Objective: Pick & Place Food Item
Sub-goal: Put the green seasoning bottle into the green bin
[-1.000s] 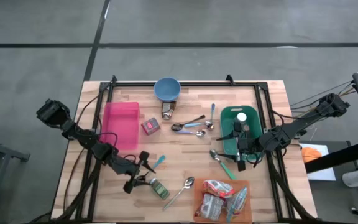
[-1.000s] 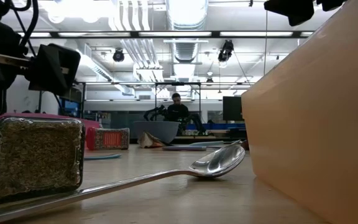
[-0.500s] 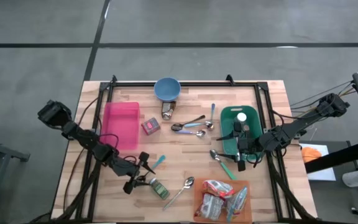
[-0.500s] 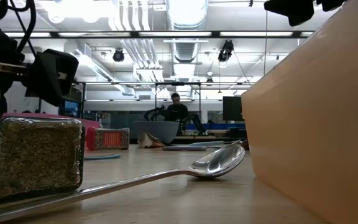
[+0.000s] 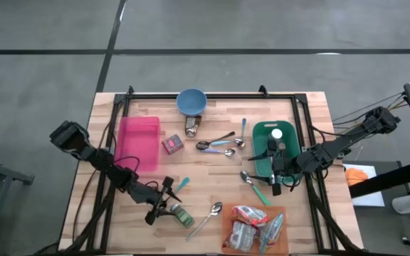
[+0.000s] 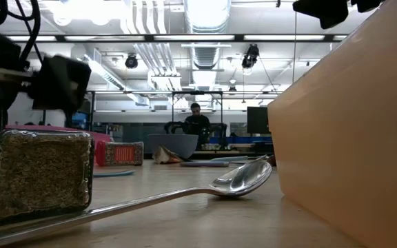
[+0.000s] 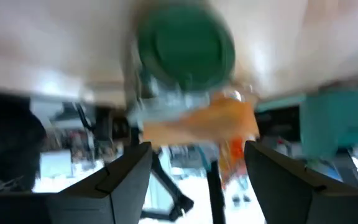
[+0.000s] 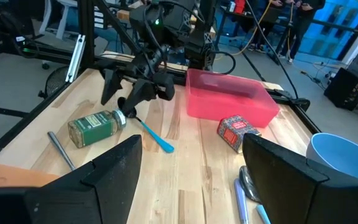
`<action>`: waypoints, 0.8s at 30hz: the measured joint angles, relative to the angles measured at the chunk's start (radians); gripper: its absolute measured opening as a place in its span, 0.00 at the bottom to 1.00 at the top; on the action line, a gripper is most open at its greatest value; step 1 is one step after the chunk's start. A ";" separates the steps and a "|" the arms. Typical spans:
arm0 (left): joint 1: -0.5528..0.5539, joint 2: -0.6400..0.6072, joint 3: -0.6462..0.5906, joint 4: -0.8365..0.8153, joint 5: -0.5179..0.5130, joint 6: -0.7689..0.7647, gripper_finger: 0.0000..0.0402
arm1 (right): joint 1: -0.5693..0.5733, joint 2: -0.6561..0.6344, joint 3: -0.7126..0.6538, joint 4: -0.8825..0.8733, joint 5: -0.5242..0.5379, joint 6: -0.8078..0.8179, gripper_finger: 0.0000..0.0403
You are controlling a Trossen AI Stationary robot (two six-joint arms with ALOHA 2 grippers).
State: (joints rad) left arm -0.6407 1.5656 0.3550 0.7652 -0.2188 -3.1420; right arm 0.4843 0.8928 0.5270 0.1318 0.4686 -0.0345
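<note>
- Reaching low over the table's front left, left gripper [image 5: 166,201] just beside the green lid of a spice jar [image 5: 181,215] lying on its side; fingers [image 7: 126,183] spread apart, nothing between them, jar lid close ahead in the left wrist view.
- Resting at the right side over the green tray [image 5: 262,158], right gripper [image 5: 275,171] with fingers parted and nothing held.
- Holding food packets [image 5: 251,226], an orange tray [image 5: 228,243] at the front right edge.
- Lying empty at the left, a pink bin [image 5: 138,142]; standing at the far edge, a blue bowl [image 5: 191,102].
- Scattered on the wooden table [image 5: 212,178]: a small red box [image 5: 172,145] beside the pink bin, spoons [image 5: 219,144] near the middle, one long spoon [image 5: 208,217] just right of the jar, a blue utensil [image 5: 180,185] near the left gripper.
- Showing beyond the table in the low view, a workshop with ceiling lights and a person [image 6: 197,122] seated far back.
</note>
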 joint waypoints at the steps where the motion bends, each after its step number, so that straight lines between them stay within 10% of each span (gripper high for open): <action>1: 0.000 0.003 0.000 0.012 -0.008 0.000 0.64 | 0.000 0.000 0.000 0.000 0.000 0.000 0.69; 14: 0.000 0.003 -0.001 -0.020 -0.163 0.000 0.65 | 0.000 0.000 0.000 0.001 0.000 0.000 0.69; 24: -0.004 -0.075 0.000 -0.101 -0.089 0.023 0.91 | 0.000 0.000 0.000 0.000 0.000 0.000 0.69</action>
State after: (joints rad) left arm -0.6445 1.4907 0.3550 0.6645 -0.3079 -3.1190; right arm 0.4843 0.8928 0.5270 0.1322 0.4686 -0.0343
